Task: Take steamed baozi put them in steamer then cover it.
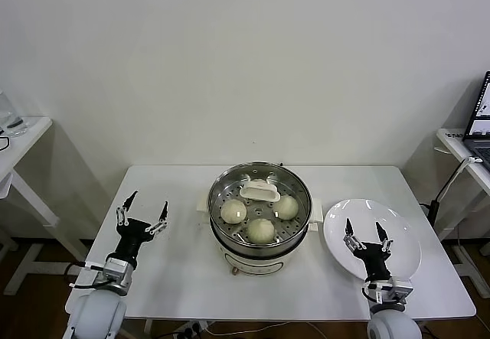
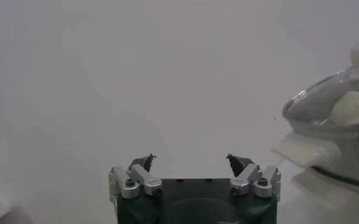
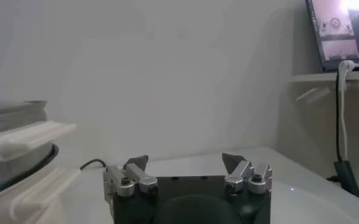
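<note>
Cover (image 1: pixel 260 191) on steamer (image 1: pixel 260 236), baozi (image 1: pixel 262 230) inside

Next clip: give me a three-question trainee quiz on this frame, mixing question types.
1. True or false: the clear glass lid with the white handle rests on the shiny round steel steamer.
2. How many cream-white round baozi show through the lid? A) one B) three C) five
3. Fill in: the flat white round plate is ____ of buns.

Also note: the left gripper and right gripper both hover open, holding nothing.

Key: 1 true; 2 B (three are visible; the handle may hide more); 3 empty.
</note>
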Available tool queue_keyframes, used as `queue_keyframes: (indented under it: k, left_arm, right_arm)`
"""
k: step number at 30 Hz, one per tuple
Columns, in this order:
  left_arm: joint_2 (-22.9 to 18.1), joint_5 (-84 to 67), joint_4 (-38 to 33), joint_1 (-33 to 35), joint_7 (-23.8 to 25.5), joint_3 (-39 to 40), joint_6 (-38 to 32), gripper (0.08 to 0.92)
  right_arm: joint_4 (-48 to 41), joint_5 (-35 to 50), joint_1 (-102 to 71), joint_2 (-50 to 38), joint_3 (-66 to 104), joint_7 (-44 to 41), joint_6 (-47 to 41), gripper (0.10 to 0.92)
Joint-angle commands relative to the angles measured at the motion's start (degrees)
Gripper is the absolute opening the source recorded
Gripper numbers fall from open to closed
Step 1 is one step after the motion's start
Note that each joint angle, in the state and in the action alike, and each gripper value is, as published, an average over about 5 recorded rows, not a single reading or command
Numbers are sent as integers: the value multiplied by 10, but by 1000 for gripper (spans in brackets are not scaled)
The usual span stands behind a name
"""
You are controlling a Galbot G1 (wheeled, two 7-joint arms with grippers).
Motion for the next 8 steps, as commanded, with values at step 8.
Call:
queue_keyframes:
  k: [8]
  left_arm:
    - [-6, -36, 20, 14, 4, -24, -37, 823]
  right_arm:
    - [8, -8, -8, -3, 0, -5, 2, 823]
